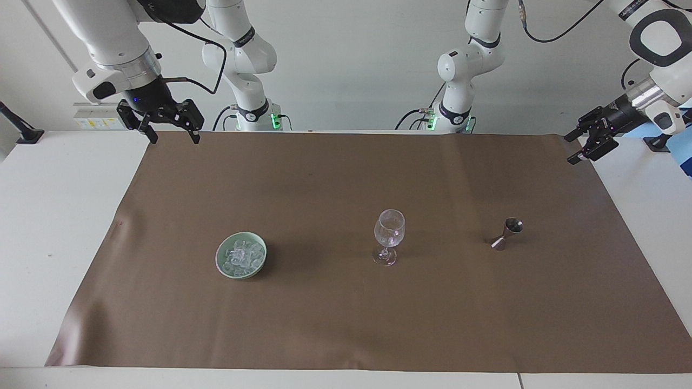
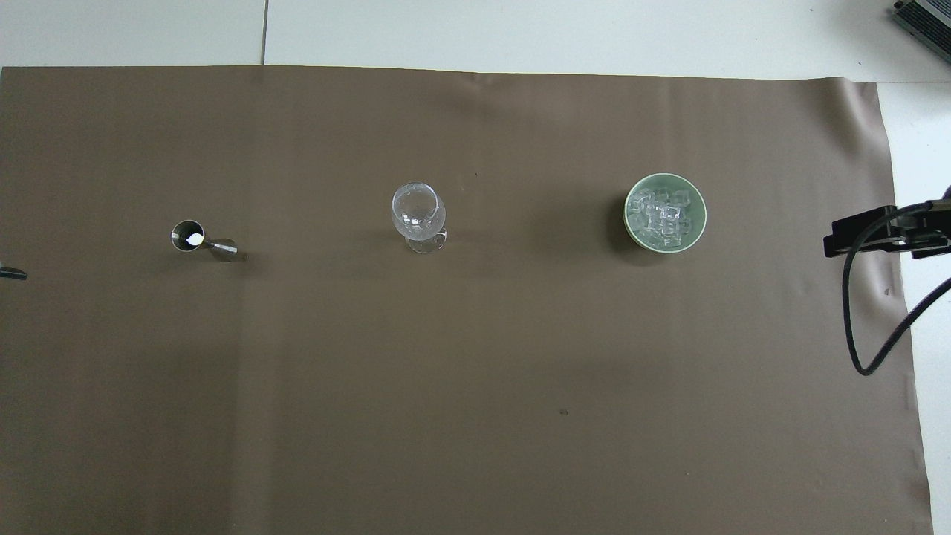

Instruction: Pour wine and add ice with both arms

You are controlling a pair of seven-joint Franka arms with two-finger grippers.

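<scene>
The wine shows only as a small dark metallic jigger [image 1: 507,233] standing on the brown cloth toward the left arm's end; it also shows in the overhead view [image 2: 200,241]. A clear stemmed glass [image 1: 389,236] [image 2: 420,215] stands mid-table. Ice cubes [image 1: 241,254] [image 2: 663,215] fill a pale green bowl [image 1: 219,260] [image 2: 628,217] toward the right arm's end. My left gripper [image 1: 571,149] is open and empty, raised over the cloth's corner at its own end. My right gripper [image 1: 174,139] is open and empty, raised over the cloth's corner at the right arm's end.
A brown cloth [image 1: 346,324] covers most of the white table [image 1: 54,216]. Jigger, glass and bowl stand in one row across the middle, well apart. A black cable [image 2: 854,327] hangs from the right wrist. Both arm bases stand at the table's robot edge.
</scene>
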